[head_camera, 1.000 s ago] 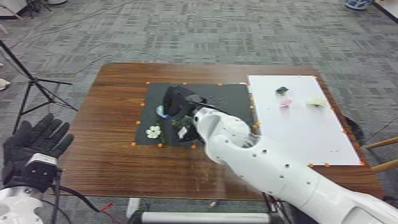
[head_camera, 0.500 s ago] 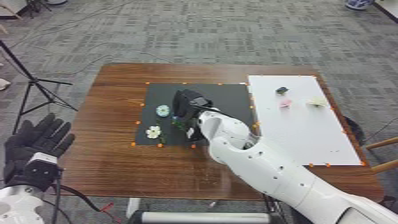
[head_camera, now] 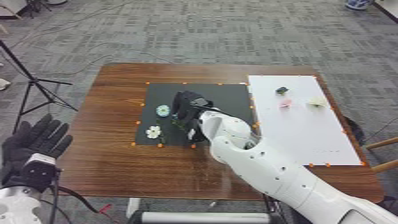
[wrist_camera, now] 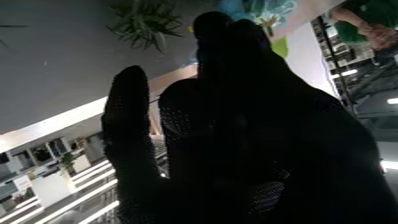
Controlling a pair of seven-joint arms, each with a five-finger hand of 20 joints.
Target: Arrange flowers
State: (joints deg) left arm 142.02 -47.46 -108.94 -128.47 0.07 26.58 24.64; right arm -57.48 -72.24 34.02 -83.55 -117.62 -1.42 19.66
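In the head view, a pale blue flower [head_camera: 163, 110], round and pale at its centre, lies on a flat, matt black sheet [head_camera: 206, 90]. Just below it on the sheet is a white flower [head_camera: 154, 132] with separate rounded petals. A small patch of blue [head_camera: 175, 116] sits close beside the right hand [head_camera: 189, 105], partly covered, its shape hard to make out. The black-gloved right hand is over the sheet; its fingers look loosely extended in the right wrist view, most close together, the weave of the fabric faintly visible. Whether they touch a flower cannot be told.

On the smooth white board [head_camera: 306, 135] to the right lie a dark bloom [head_camera: 282, 90], a pink flower [head_camera: 285, 103] and a cream flower [head_camera: 315, 102]. Beneath is the glossy, wood-grained table [head_camera: 115, 170]. The left hand [head_camera: 34, 147] is at its left edge, palm up, fingers spread.
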